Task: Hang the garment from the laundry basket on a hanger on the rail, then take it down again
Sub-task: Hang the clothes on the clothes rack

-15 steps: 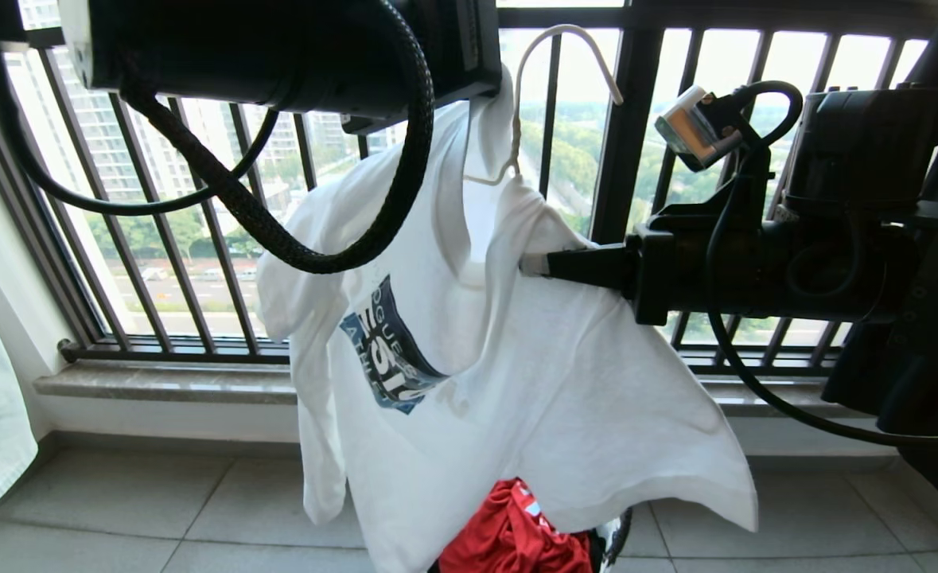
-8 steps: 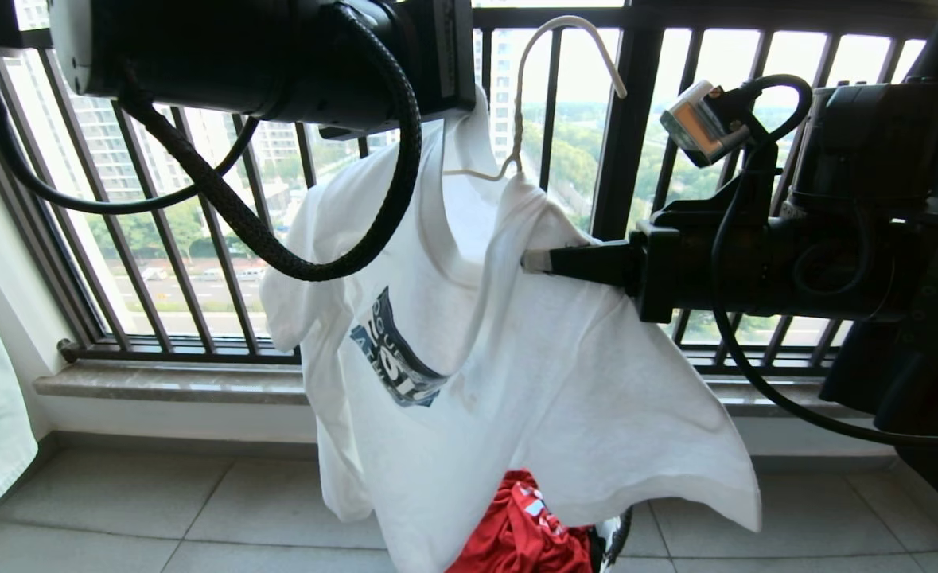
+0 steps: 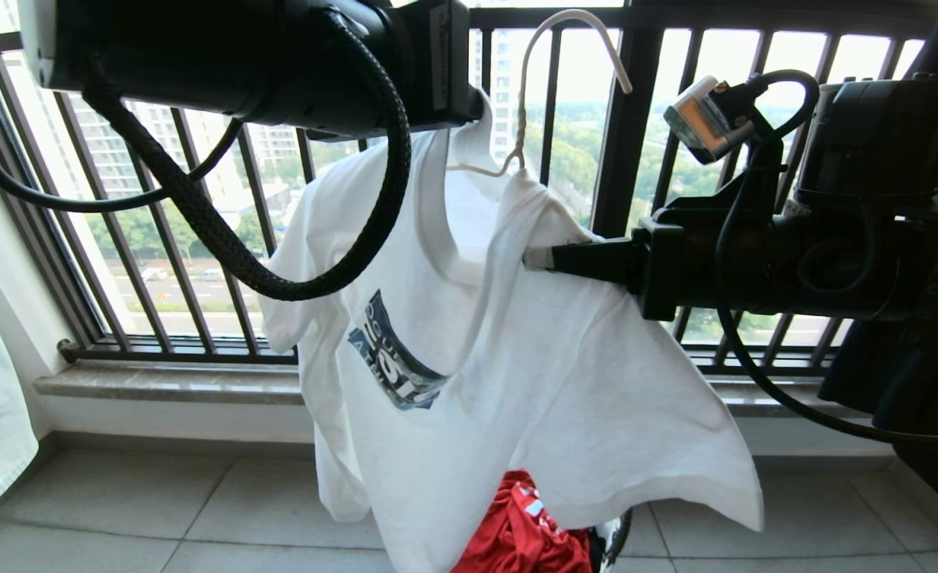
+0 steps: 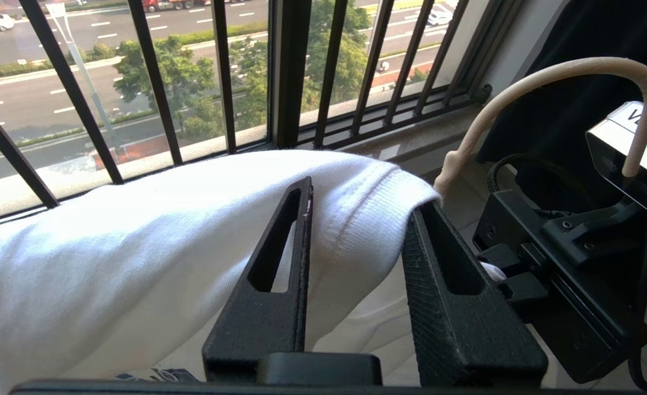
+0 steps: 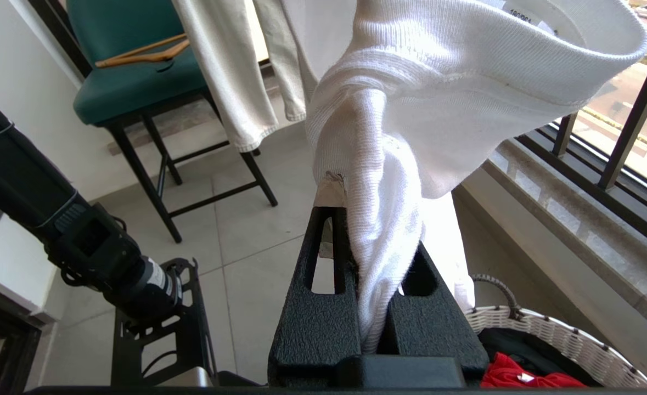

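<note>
The garment (image 3: 516,398), a white T-shirt with a navy chest graphic, hangs in mid-air before the window. The beige wire hanger (image 3: 523,119) sits in its neck opening, hook (image 4: 548,74) free in the air. My right gripper (image 3: 536,259) reaches in from the right and is shut on bunched ribbed collar fabric (image 5: 378,219). My left arm (image 3: 262,56) comes in at the top left and hides its own gripper in the head view. The left wrist view shows the left gripper (image 4: 363,195) open, with the collar (image 4: 356,208) draped loosely between its fingers. The laundry basket (image 5: 548,329) stands below. The rail is out of view.
A red garment (image 3: 516,525) lies in the basket. The black barred window railing (image 3: 628,119) and stone sill (image 3: 166,382) are just behind the shirt. A green chair (image 5: 131,82) with a wooden hanger stands to the side, beside a pale hanging cloth (image 5: 235,82).
The left arm has shifted slightly down and to the left, and the shirt and hanger have swung a little. The right gripper keeps its hold in the same place.
</note>
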Robot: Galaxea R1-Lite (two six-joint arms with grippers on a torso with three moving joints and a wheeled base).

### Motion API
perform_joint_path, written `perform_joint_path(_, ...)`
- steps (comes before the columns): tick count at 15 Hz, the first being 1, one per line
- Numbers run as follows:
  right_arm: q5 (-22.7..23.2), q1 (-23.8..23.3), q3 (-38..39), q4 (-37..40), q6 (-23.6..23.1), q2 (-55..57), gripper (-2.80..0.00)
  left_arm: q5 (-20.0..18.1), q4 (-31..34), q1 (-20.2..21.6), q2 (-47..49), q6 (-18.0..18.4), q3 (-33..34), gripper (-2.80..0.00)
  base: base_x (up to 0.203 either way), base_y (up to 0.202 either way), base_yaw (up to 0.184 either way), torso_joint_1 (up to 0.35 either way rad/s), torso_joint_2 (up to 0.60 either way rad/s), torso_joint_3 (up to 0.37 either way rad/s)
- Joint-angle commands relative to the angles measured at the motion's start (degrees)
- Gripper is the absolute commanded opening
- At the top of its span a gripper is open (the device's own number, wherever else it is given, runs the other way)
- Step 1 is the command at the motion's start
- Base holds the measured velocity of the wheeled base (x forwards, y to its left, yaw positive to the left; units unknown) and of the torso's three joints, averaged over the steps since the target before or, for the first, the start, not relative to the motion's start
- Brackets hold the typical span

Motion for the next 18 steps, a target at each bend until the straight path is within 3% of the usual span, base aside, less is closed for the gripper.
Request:
perform_joint_path(1, 0.2, 0.0, 0.0, -0.1, 0.0, 0.1, -2.80, 0.0, 0.4, -1.6, -0.2, -0.1, 0.0, 0.00, 0.000, 0.000, 0.000, 0.000, 0.00, 0.000)
perform_joint_path(4, 0.2, -0.1, -0.3, -0.1, 0.1, 0.1, -2.80, 0.3, 6.9, -4.9, -1.6, 0.8, -0.3, 0.00, 0.000, 0.000, 0.000, 0.000, 0.00, 0.000)
perform_joint_path(7, 0.1, -0.3, -0.5, -0.1, 0.1, 0.3, -2.80, 3.8, 12.1, -5.2, -2.1, 0.9, -0.3, 0.00, 0.000, 0.000, 0.000, 0.000, 0.00, 0.000)
perform_joint_path(10, 0.1, -0.8, -0.6, -0.1, 0.1, 0.3, -2.80, 4.1, 14.6, -5.2, -5.6, 1.1, -0.3, 0.00, 0.000, 0.000, 0.000, 0.000, 0.00, 0.000)
perform_joint_path(15, 0.1, -1.0, -0.6, -0.1, 0.1, 0.2, -2.80, 5.9, 17.9, -0.6, -10.5, 0.9, 0.4, 0.00, 0.000, 0.000, 0.000, 0.000, 0.00, 0.000)
perform_joint_path(16, 0.1, -1.1, -0.6, -0.1, 0.1, 0.1, -2.80, 6.0, 18.9, 0.3, -11.5, 0.8, 0.4, -2.80, 0.000, 0.000, 0.000, 0.000, 0.00, 0.000)
perform_joint_path(18, 0.1, -1.2, -0.6, -0.1, 0.2, 0.1, -2.80, 6.1, 21.4, 2.2, -12.4, 0.3, 0.4, -2.80, 0.000, 0.000, 0.000, 0.000, 0.00, 0.000)
